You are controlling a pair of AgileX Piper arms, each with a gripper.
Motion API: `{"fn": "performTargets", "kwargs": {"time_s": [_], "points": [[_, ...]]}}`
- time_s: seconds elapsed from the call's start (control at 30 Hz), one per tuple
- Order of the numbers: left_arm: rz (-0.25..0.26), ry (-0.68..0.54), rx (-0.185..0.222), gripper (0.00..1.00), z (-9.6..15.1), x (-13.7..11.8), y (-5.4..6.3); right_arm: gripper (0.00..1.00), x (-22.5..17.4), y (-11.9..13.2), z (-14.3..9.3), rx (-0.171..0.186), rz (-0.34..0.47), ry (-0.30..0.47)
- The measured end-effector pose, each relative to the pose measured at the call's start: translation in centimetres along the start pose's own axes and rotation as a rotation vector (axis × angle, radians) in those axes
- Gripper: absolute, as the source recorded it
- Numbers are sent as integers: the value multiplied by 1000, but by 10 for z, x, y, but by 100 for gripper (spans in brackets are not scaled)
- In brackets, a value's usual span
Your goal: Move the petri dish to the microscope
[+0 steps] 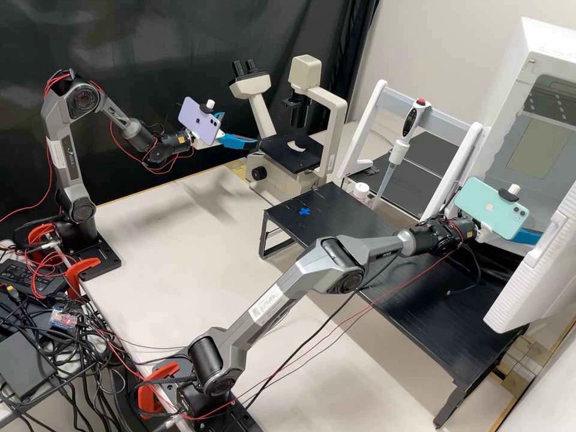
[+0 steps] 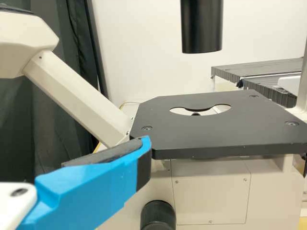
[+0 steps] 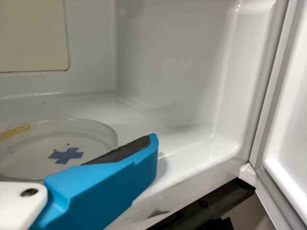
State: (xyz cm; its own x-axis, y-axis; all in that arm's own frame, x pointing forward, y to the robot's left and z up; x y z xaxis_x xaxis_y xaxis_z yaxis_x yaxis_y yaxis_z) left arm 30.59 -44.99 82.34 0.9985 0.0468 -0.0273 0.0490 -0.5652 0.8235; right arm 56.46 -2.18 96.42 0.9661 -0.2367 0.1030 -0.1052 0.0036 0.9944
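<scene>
My left gripper [image 1: 240,128] is beside the microscope [image 1: 270,174], with its fingers apart and empty. In the left wrist view, one finger of the left gripper [image 2: 98,184] stands before a corner of the black stage [image 2: 216,129], which has a round cut-out. My right gripper [image 1: 528,236] reaches to the white chamber [image 1: 555,45], partly behind the phone on its wrist. The right wrist view has a clear round dish [image 3: 38,153] on the chamber floor around a blue cross; one finger of the right gripper [image 3: 108,184] overlaps its edge, nothing against the pad.
A black raised platform [image 1: 360,225] with a blue cross [image 1: 305,211] stands beside the microscope. Behind it are a pipette [image 1: 393,156] on a white frame and a small white-capped bottle [image 1: 360,191]. The chamber's open door [image 1: 534,270] hangs close to the right gripper.
</scene>
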Motion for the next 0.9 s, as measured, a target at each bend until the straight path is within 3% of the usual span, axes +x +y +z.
{"fn": "performTargets", "kwargs": {"time_s": [0.9], "points": [[0,0,0,100,0,0,0,0,1,8,5,12,-26,-21]]}}
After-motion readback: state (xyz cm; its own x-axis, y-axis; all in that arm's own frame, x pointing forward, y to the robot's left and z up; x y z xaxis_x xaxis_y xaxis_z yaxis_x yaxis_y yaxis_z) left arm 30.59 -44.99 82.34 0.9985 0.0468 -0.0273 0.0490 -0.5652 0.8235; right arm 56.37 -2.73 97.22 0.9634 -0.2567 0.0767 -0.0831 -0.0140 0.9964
